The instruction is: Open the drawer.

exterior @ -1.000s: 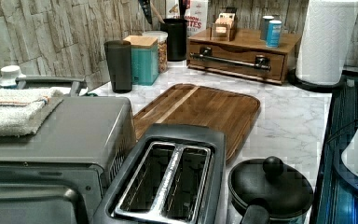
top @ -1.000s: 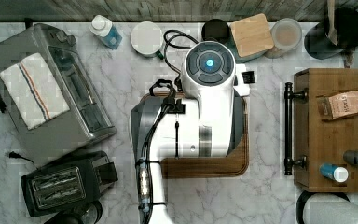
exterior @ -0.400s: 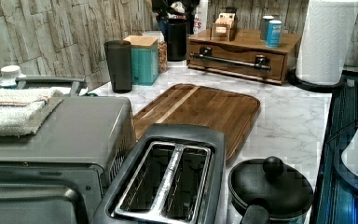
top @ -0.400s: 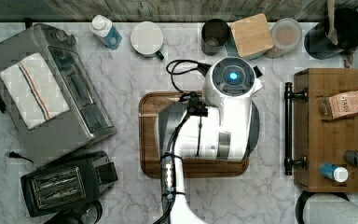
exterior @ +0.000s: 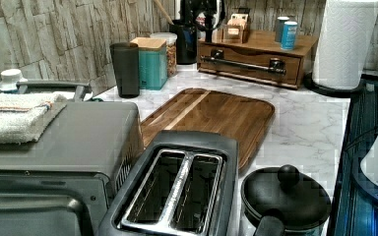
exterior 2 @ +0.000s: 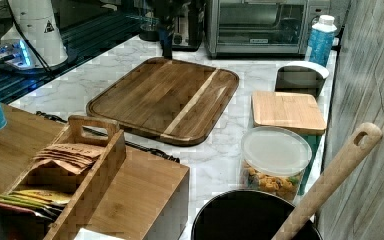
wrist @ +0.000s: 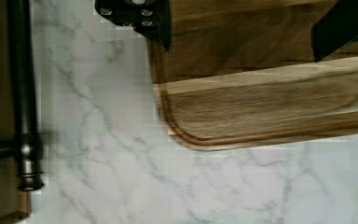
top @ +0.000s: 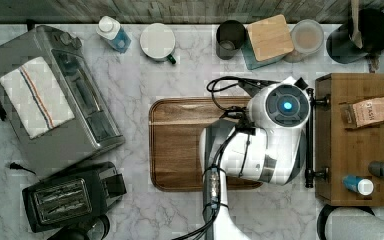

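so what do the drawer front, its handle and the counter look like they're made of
The drawer front looks like brown wood with a smooth satin finish; faint grain shows. Its bar handle seems to be matte black metal, pipe-shaped with a ringed end fitting. The counter looks like white marble or a marble-look laminate, with grey veining and a slight sheen; which one can't be told.

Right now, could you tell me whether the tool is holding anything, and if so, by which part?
Nothing is held. In the wrist view the tool is open, its fingers apart above the cutting board, with the drawer's handle off to one side, untouched.
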`<action>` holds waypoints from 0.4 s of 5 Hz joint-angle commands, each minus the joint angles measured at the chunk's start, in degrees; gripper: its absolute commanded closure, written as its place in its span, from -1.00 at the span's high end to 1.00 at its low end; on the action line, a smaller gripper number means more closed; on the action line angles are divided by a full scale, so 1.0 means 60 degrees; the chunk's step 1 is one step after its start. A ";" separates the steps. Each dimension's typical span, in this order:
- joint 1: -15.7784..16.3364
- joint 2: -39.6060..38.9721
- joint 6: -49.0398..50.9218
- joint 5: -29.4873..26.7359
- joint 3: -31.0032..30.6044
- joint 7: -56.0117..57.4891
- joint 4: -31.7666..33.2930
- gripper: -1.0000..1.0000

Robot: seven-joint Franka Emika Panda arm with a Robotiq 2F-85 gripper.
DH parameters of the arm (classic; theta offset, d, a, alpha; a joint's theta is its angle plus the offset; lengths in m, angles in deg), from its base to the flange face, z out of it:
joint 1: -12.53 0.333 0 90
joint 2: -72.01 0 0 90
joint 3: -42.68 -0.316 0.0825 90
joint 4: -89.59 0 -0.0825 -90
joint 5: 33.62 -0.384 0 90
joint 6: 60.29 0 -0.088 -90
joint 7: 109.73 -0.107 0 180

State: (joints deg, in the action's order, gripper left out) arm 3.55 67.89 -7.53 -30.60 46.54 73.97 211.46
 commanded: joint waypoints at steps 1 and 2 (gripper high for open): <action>-0.0844 0.0759 -0.1563 0.0891 0.0884 0.2098 0.1083 1.00; -0.0889 0.0461 -0.1669 0.1161 0.1085 0.2104 0.0803 1.00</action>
State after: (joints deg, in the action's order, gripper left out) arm -0.37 69.46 -15.86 -25.45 51.66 81.86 217.61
